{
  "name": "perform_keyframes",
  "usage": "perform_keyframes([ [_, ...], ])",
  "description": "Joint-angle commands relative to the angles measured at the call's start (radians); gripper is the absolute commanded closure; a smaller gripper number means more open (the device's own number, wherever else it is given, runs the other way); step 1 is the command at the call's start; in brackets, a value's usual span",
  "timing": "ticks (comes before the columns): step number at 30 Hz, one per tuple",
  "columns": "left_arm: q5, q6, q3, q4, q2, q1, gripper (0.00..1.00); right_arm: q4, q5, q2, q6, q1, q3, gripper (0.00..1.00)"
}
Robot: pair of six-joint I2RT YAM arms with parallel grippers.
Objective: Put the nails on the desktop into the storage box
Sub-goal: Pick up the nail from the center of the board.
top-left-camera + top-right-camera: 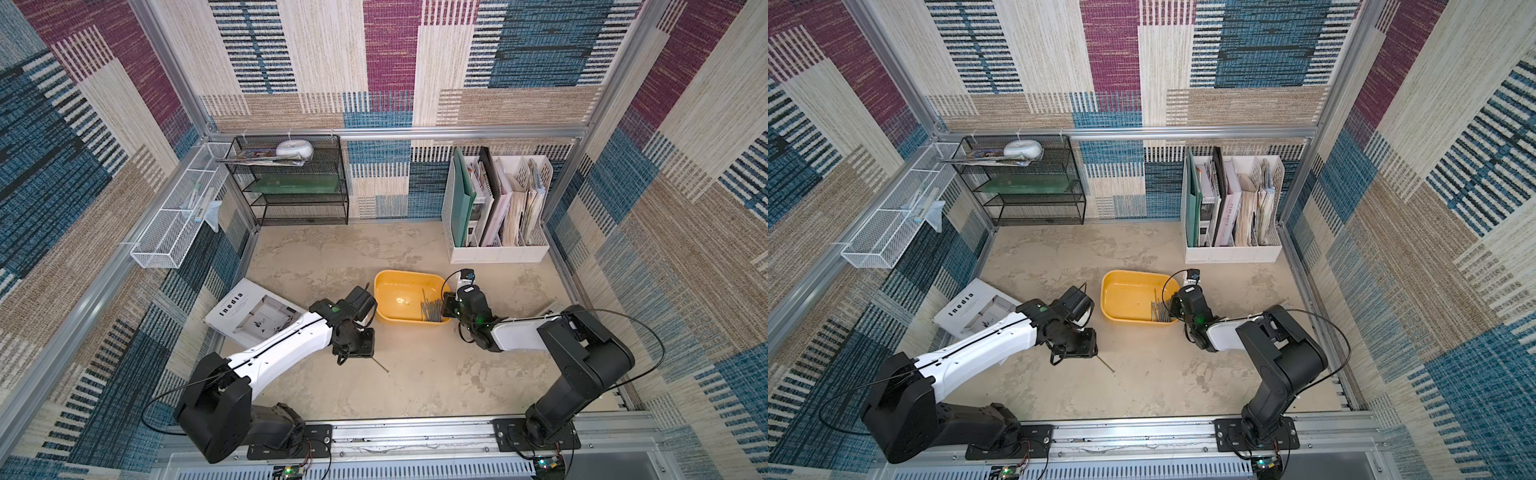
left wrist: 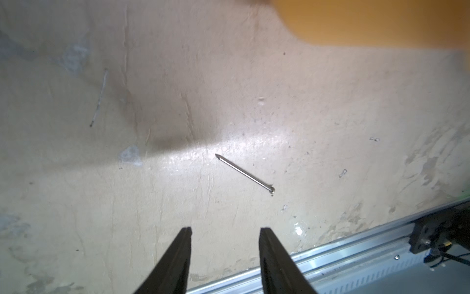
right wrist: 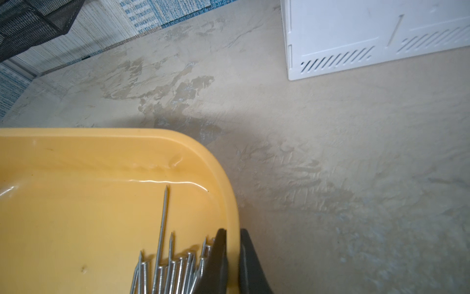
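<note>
The one word that reads clearly is "Inedia", in black, widely spaced letters along one edge of the white cover of a magazine (image 1: 249, 316) (image 1: 976, 309) lying flat on the tabletop (image 1: 415, 374). It is legible in both top views. In a top view, a pale pink cover (image 1: 1230, 216) standing in the white file organiser (image 1: 1233, 253) carries a line of dark lettering running up it, too small to read.

Glossy plastic storage box (image 3: 101, 136), shiny metal nails (image 3: 173, 269), rough mottled desktop (image 3: 330, 157)
</note>
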State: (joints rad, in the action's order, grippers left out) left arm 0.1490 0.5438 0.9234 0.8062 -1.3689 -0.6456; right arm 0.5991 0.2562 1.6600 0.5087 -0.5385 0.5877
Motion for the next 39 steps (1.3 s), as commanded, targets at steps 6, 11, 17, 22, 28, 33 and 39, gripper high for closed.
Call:
perform_keyframes([
  [6,-0.083,-0.258,0.081,-0.019,-0.093,-0.081,0.52,-0.179,0.058,-0.056,-0.033,0.095,0.003,1.00],
  [11,-0.123,-0.429,0.118,-0.009,-0.170,-0.141,0.52,-0.199,-0.007,-0.085,-0.027,0.188,-0.013,1.00],
  [17,-0.180,-0.541,0.127,0.026,-0.213,-0.179,0.54,-0.263,-0.019,-0.054,-0.023,0.206,0.032,1.00],
  [22,-0.160,-0.372,0.171,0.091,-0.256,-0.179,0.51,-0.238,-0.033,-0.060,-0.019,0.207,0.017,1.00],
  [28,-0.119,-0.381,0.123,0.072,-0.251,-0.242,0.54,-0.239,-0.038,-0.065,-0.019,0.209,0.013,1.00],
  [33,-0.150,-0.517,0.106,0.041,-0.155,-0.254,0.55,-0.237,-0.045,-0.069,-0.014,0.218,0.010,1.00],
  [39,-0.172,-0.670,0.100,0.035,-0.177,-0.253,0.55,-0.237,-0.058,-0.071,-0.012,0.226,0.009,1.00],
])
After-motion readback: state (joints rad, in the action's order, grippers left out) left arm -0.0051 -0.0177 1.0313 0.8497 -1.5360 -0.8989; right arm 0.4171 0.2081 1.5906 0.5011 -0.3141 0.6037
